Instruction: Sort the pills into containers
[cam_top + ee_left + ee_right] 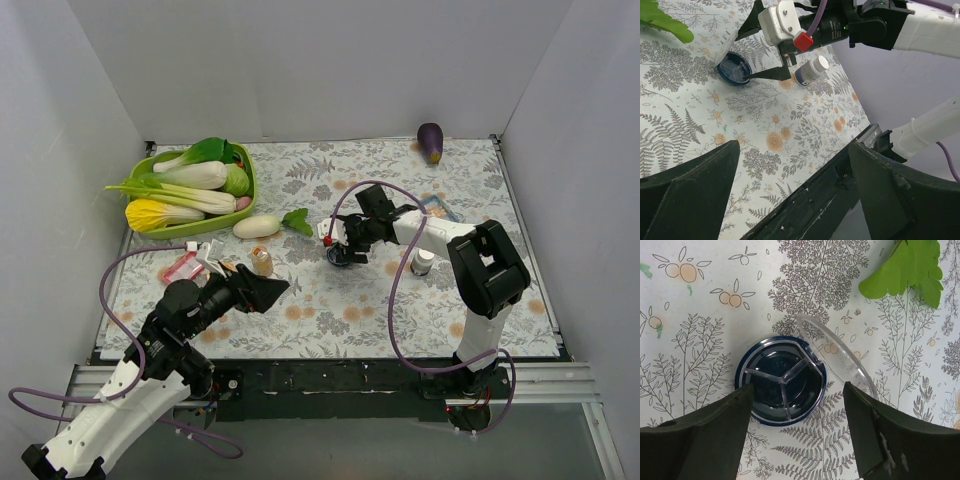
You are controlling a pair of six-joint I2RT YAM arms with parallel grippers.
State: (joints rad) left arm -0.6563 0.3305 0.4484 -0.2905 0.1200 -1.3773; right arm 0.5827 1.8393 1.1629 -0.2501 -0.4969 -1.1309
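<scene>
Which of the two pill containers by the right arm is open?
The round dark blue case under the right gripper. Its clear lid is swung aside, showing the divided compartments inside. The white bottle beside it has its cap on.

Both arms extended forward, left end effector (792,150) and right end effector (797,387) (jaws spread wide).

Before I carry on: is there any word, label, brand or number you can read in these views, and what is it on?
No text is readable in any view.
White-capped pill bottle: dark label, print too blurred to read.
Round blue divided container: faint marks on its floor, not legible.
Amber bottle: too small to read.
Pink tray: too small to tell whether it bears any print.
</scene>
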